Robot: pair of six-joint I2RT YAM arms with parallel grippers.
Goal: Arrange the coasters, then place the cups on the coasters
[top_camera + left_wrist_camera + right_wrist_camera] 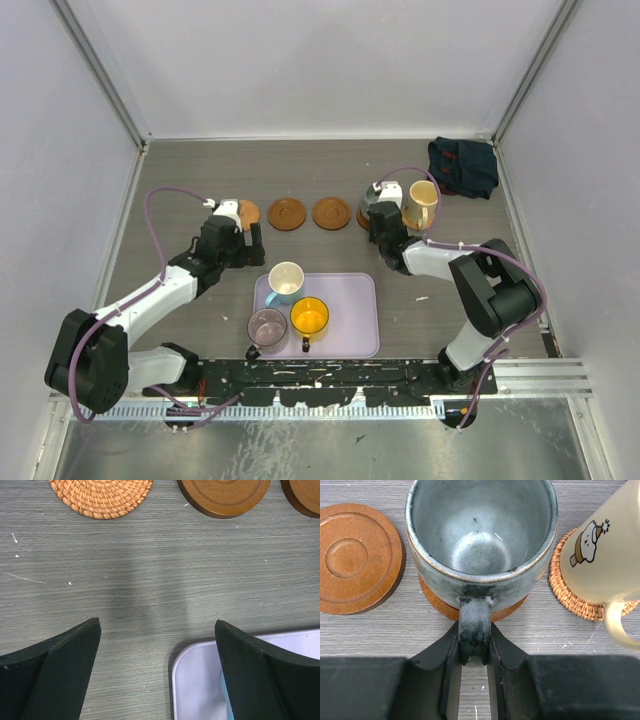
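The coasters lie in a row across the table: a woven one (pixel 249 213), two brown wooden discs (pixel 287 213) (pixel 331 213), one under the grey-green cup (pixel 440 607), and a woven one (pixel 567 597) under the cream cup (pixel 422 203). My right gripper (pixel 474 635) is shut on the handle of the grey-green cup (pixel 481 535), which stands on its coaster. My left gripper (pixel 157 625) hangs open and empty over bare table, between the woven coaster (pixel 100 497) and the tray's corner. On the tray stand the white-and-blue (pixel 286 281), orange (pixel 310 317) and purple cups (pixel 267 327).
The lavender tray (pixel 355 330) lies at the near middle, and its corner (pixel 200 680) shows in the left wrist view. A dark folded cloth (pixel 463 166) lies at the back right. Grey walls close in the table on three sides.
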